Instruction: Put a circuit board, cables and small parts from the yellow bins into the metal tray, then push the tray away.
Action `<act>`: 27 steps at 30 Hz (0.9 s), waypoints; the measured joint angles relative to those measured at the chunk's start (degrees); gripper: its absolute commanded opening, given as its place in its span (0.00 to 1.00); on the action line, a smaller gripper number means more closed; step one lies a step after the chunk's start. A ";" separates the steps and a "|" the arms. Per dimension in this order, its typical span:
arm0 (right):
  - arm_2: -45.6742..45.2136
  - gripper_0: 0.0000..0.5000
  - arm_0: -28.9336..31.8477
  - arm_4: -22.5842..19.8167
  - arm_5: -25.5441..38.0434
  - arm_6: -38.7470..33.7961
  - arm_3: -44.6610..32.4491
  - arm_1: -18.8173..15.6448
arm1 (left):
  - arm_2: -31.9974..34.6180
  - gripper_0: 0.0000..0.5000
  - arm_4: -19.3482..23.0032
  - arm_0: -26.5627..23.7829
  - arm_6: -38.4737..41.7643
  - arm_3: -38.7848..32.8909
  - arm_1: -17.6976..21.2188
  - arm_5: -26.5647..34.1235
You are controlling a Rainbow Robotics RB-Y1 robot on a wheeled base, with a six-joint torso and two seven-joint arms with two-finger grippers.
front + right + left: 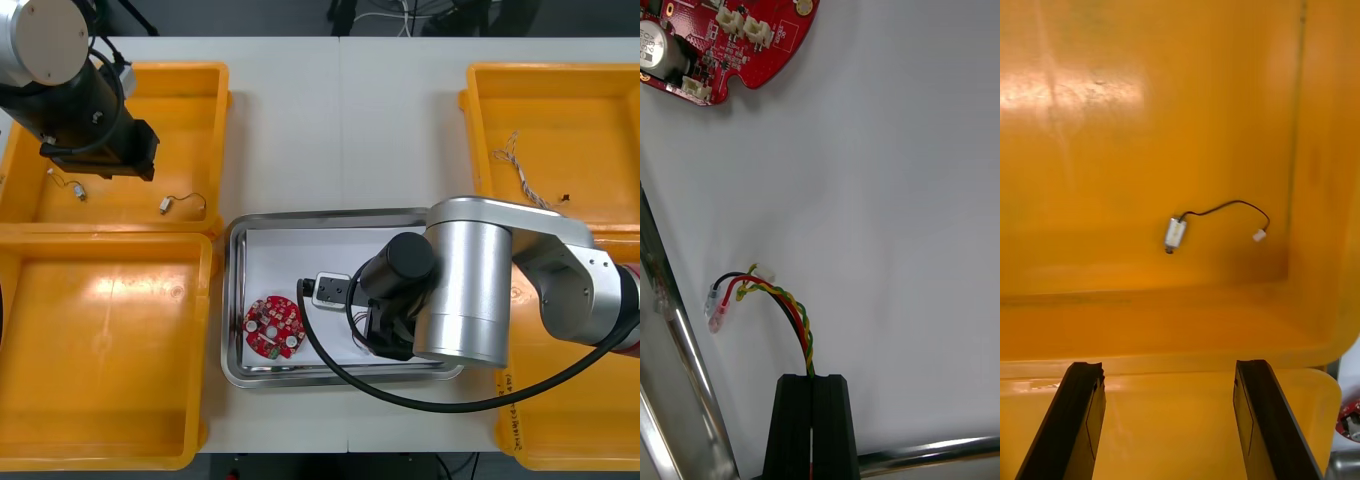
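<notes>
- The light table (390,120) carries yellow bins (100,340) at both sides, with the metal tray (237,300) between them, white inside.
- My right hand (812,381) sits low over the tray's near right part, its fingers pinched narrow on the red and yellow cable (786,300). I grip it by one end so the loose connector ends meet the white floor first; they seem to touch it.
- The circuit board (273,326) lies flat in the tray's near left part, apart from the cable, which leaves room to lay the cable down.
- My left hand (1169,366) hangs wide open over the far left bin (215,75), facing a small metal part (1175,233) on a black lead near the bin's corner. I judge it is placed for the following pick.
</notes>
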 measured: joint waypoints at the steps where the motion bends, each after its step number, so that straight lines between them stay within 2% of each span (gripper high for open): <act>1: 0.27 0.00 0.07 0.39 0.00 0.00 0.41 0.34 | 0.56 1.00 -0.36 -0.26 -0.11 0.89 0.00 0.00; 6: 0.65 0.00 1.02 0.98 -1.16 0.00 2.32 1.57 | 3.68 1.00 -1.42 -1.11 -0.79 5.05 0.00 0.00; 10: 1.51 0.00 2.15 2.63 -3.49 0.00 3.49 1.68 | 5.11 1.00 -4.75 -1.31 -1.45 6.79 0.00 0.01; 19: 3.17 0.00 3.27 4.40 -4.42 0.00 4.51 1.69 | 9.15 1.00 -7.82 -1.53 -12.55 11.29 0.00 -0.33; 21: 3.22 0.07 3.43 4.41 -4.42 0.00 4.52 1.69 | 9.58 1.00 -8.66 -1.53 -12.63 11.81 0.00 -1.06; 22: 3.23 0.41 3.52 4.42 -4.42 0.00 4.52 1.69 | 9.64 1.00 -8.85 -1.54 -12.63 12.22 0.00 -1.69; 23: 3.25 0.59 3.58 4.45 -4.41 0.00 4.53 1.69 | 9.65 1.00 -8.92 -1.55 -12.63 12.63 0.00 -2.25; 24: 3.25 0.67 3.63 4.51 -4.41 0.00 4.53 1.70 | 9.68 1.00 -8.96 -1.55 -12.63 13.10 0.00 -2.89; 26: 3.26 0.96 3.69 4.95 -4.40 0.00 4.53 1.76 | 9.93 1.00 -9.07 -1.56 -12.63 14.08 0.00 -4.29; 27: 3.27 1.00 3.70 5.27 -4.39 0.00 4.53 1.82 | 10.08 1.00 -9.22 -1.56 -12.63 14.57 0.00 -5.01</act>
